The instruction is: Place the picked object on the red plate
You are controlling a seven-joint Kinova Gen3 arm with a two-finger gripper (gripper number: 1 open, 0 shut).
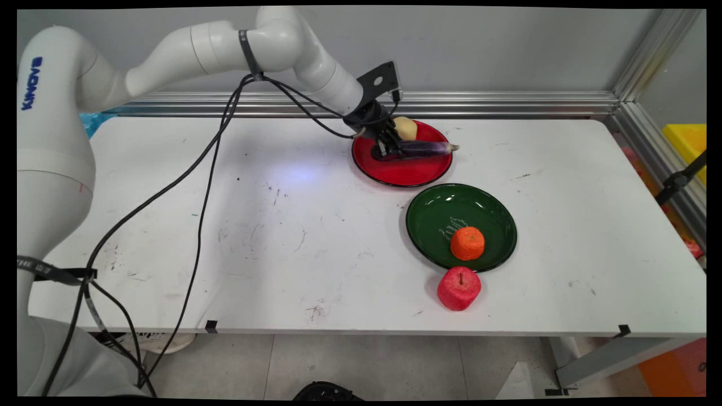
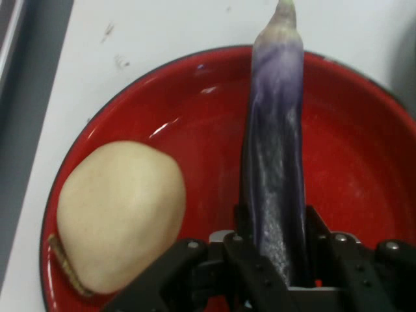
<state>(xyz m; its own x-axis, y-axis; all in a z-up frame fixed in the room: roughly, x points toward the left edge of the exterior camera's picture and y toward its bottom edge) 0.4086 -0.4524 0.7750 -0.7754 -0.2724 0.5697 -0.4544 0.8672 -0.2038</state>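
Long purple eggplant (image 2: 276, 162) lies across round red plate (image 2: 364, 169), stem tip past rim. Black two-finger gripper (image 2: 276, 260) closed around its blunt end. Looks light, smooth, maybe slippery; mid-body hold would balance better. Pale beige potato (image 2: 120, 214) just beside, same plate.

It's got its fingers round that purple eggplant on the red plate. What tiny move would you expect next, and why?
Probably a small opening of the fingers. The gripper looks closed on the eggplant, which lies in the red plate close beside a pale potato, so it can rest there once let go.
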